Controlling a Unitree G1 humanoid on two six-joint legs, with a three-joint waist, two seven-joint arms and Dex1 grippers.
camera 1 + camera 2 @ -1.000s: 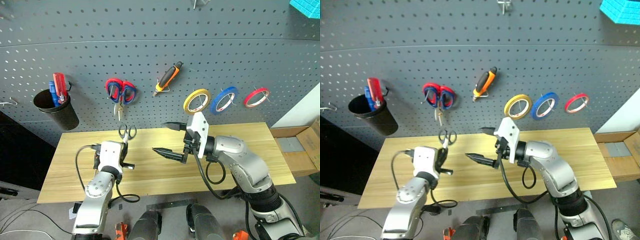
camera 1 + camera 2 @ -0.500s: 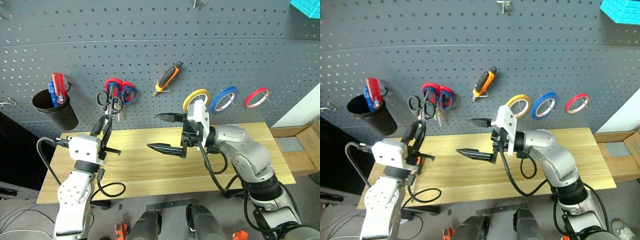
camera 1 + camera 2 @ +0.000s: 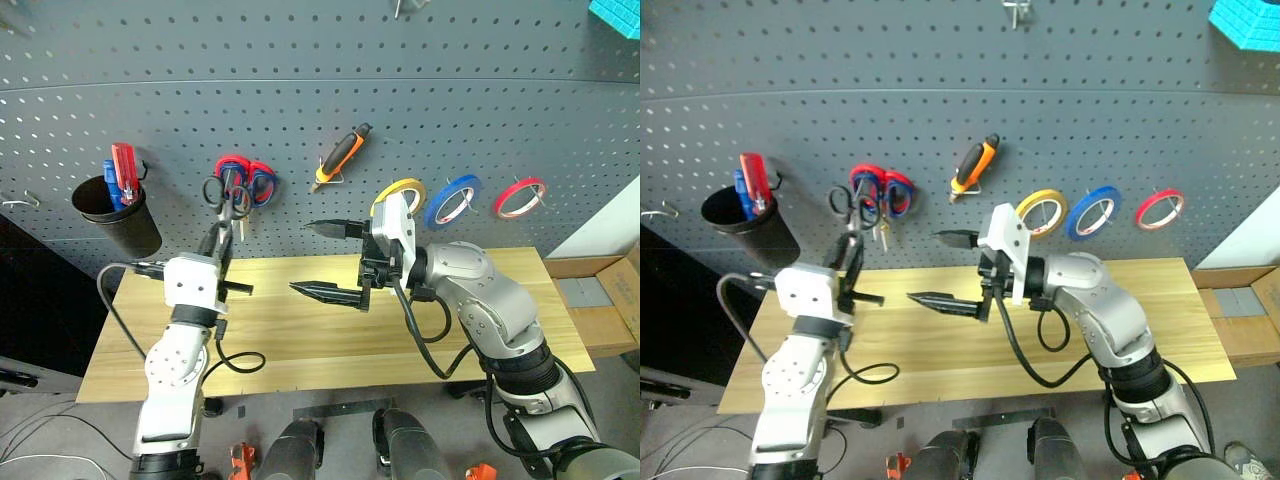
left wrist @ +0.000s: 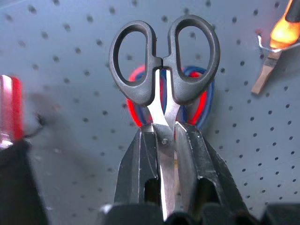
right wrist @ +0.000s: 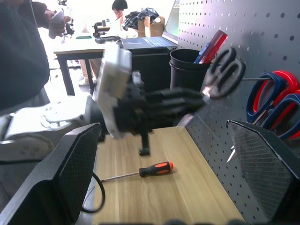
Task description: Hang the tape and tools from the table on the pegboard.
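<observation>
My left gripper (image 4: 165,154) pinches the black scissors (image 4: 164,61) by the blades, loops toward the pegboard (image 3: 300,60) for hooking; my right gripper (image 3: 325,260) gapes empty.

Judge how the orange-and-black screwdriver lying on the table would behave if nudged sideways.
The screwdriver looks stiff, with a thin metal shaft. Its rounded handle would probably let it roll on the smooth table. It seems light and likely to slide easily.

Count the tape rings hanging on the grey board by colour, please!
yellow tape ring: 1
blue tape ring: 1
red tape ring: 1
Total: 3
</observation>
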